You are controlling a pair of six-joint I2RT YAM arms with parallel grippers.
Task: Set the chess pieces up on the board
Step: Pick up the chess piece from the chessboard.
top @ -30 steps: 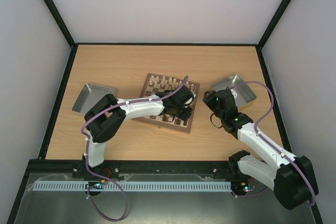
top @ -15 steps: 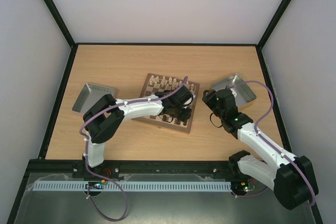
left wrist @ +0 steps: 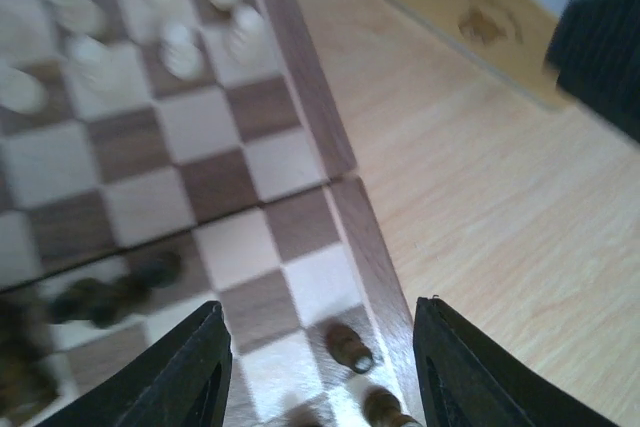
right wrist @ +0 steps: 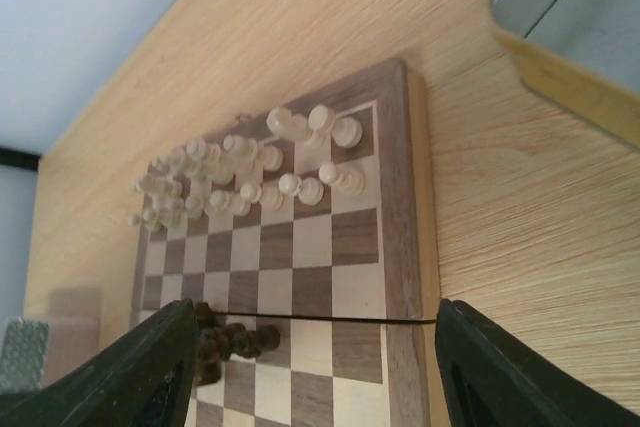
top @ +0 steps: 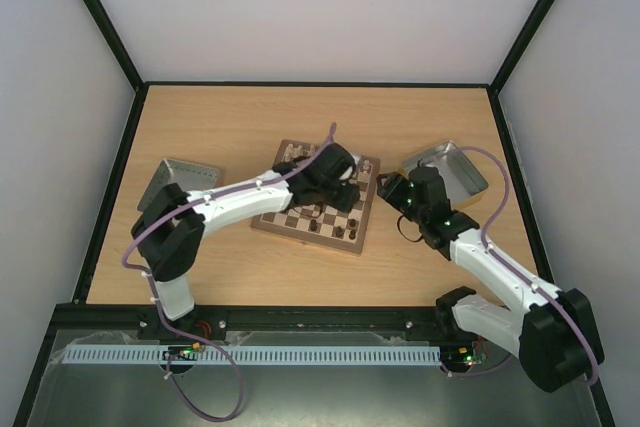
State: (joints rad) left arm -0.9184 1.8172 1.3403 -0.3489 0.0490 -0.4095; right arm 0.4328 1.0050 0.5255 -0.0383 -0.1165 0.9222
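Chess pieces [top: 337, 232] stand in 2 groups on the board [top: 290, 219] in the top view, cream on the far side and dark on the near side. The left gripper [top: 345, 190] hangs over the board's right part, and the right gripper [top: 393, 188] is just beside its right rim. From the left wrist, the jaws stand apart around nothing, above 2 dark pieces [left wrist: 349, 347] by the rim; blur hides their kind, perhaps pawns. From the right wrist, those jaws gape empty too, facing the cream set [right wrist: 250, 175] crowded in its 2 far rows. Lifting the left arm straight up, jaws wide, should best avoid toppling the dark pieces.
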